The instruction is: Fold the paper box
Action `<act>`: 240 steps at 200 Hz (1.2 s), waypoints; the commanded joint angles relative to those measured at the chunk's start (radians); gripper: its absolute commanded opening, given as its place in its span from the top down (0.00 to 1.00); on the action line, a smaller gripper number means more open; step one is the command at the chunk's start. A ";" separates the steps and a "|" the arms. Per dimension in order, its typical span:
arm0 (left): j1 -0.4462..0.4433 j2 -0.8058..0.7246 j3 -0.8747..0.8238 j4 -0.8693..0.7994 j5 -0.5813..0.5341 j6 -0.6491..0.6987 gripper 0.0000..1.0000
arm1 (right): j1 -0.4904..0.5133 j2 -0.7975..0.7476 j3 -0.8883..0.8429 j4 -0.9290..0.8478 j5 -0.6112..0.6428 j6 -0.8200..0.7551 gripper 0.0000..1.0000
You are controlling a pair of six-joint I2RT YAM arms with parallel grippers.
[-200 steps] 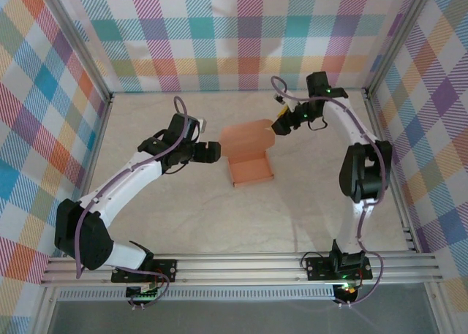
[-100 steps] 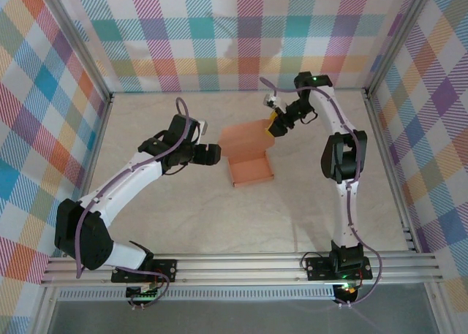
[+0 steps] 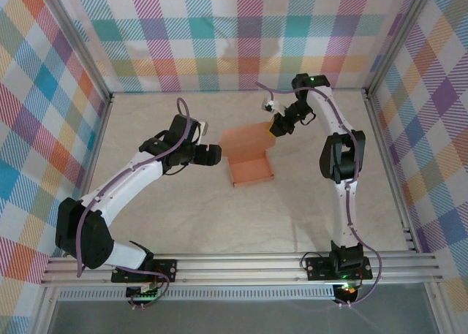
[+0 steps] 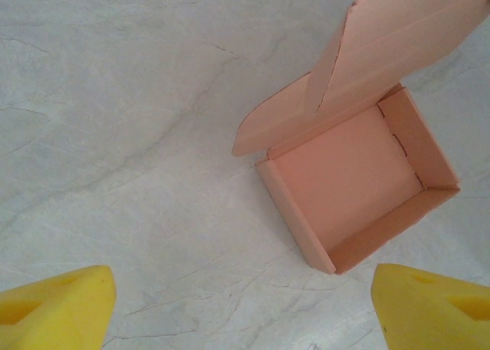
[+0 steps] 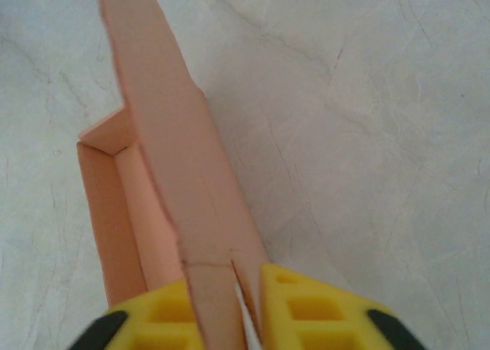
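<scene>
Salmon-orange card is what we have in hand. The paper box point(image 3: 250, 162) sits on the pale marbled worktop point(image 3: 219, 224) just above the middle of the top view. Its tray stands with four low walls, and its lid rises from the tray's upper edge.

The right tool point(image 3: 276, 126) is clamped on the upper right corner of that lid. In the right wrist view its yellow fingers point(image 5: 306, 308) pinch the card at the bottom of the frame, and a short slit in the card runs down between them. The left tool point(image 3: 212, 154) hangs just left of the box in the top view, apart from it. Its jaws are spread wide with nothing between them. In the left wrist view the open tray lies up and to the right of the fingertips.

We judge the step to be closing the lid: the tray is formed and the cover is gripped but not yet brought over.

Next, we think the right tool must swing the lid down across the tray toward the lower frame and guide its front flap inside the near wall. Thin card slides easily, so the left tool may need to brace the tray. We cannot tell whether the lid's side tabs are creased.
</scene>
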 commanded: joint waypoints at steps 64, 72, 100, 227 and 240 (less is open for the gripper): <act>0.006 0.010 -0.027 0.084 0.008 0.030 0.11 | 0.006 -0.031 -0.012 -0.011 -0.008 -0.042 1.00; 0.008 0.016 -0.019 0.090 0.005 0.063 0.10 | 0.009 -0.047 -0.032 0.002 -0.009 -0.047 1.00; 0.010 0.028 0.035 0.103 0.012 0.236 0.11 | 0.019 -0.109 -0.125 0.058 -0.007 -0.052 1.00; 0.112 0.519 0.731 -0.484 0.320 0.879 0.14 | 0.024 -0.217 -0.326 0.165 -0.046 -0.021 1.00; 0.112 0.559 0.773 -0.528 0.349 0.895 0.15 | 0.024 -0.217 -0.324 0.171 -0.047 -0.013 1.00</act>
